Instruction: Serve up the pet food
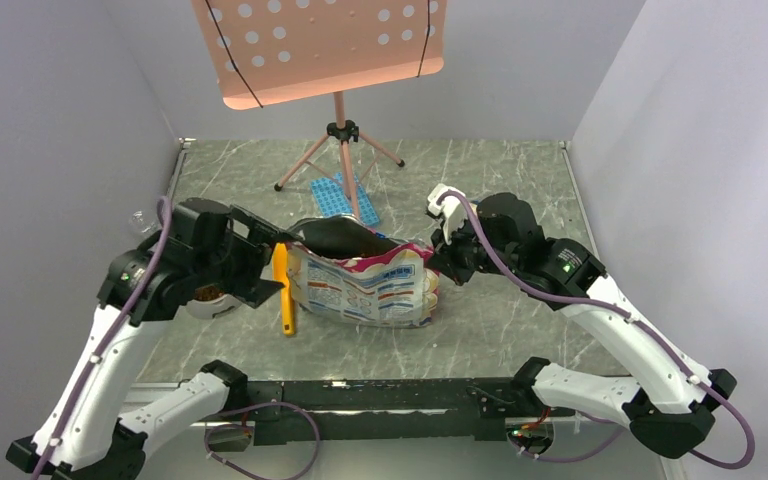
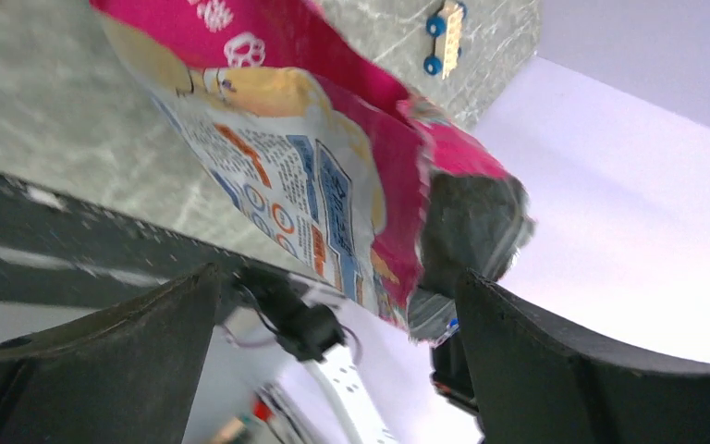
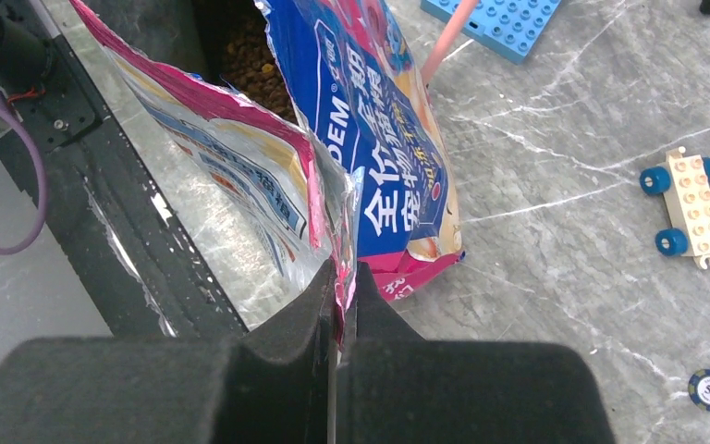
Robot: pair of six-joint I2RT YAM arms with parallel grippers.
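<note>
The pink-and-blue printed foil bag (image 1: 365, 285) stands mid-table with its torn top open. Dark brown pet food (image 3: 250, 55) shows inside the mouth in the right wrist view. My right gripper (image 3: 342, 287) is shut on the bag's right side edge, and the foil is pinched flat between its pads. It appears in the top view at the bag's right end (image 1: 442, 262). At the bag's left end my left gripper (image 1: 265, 258) stands wide open, holding nothing. Its fingers (image 2: 102, 370) frame the bag (image 2: 314, 157) without touching. A yellow scoop (image 1: 282, 290) lies next to the bag's left side.
A small bowl (image 1: 208, 298) sits half hidden under my left arm. Behind the bag stand a pink music stand (image 1: 330, 45) on a tripod and a blue brick plate (image 1: 345, 200). A white toy car (image 3: 689, 208) and a poker chip (image 3: 709, 388) lie right of the bag.
</note>
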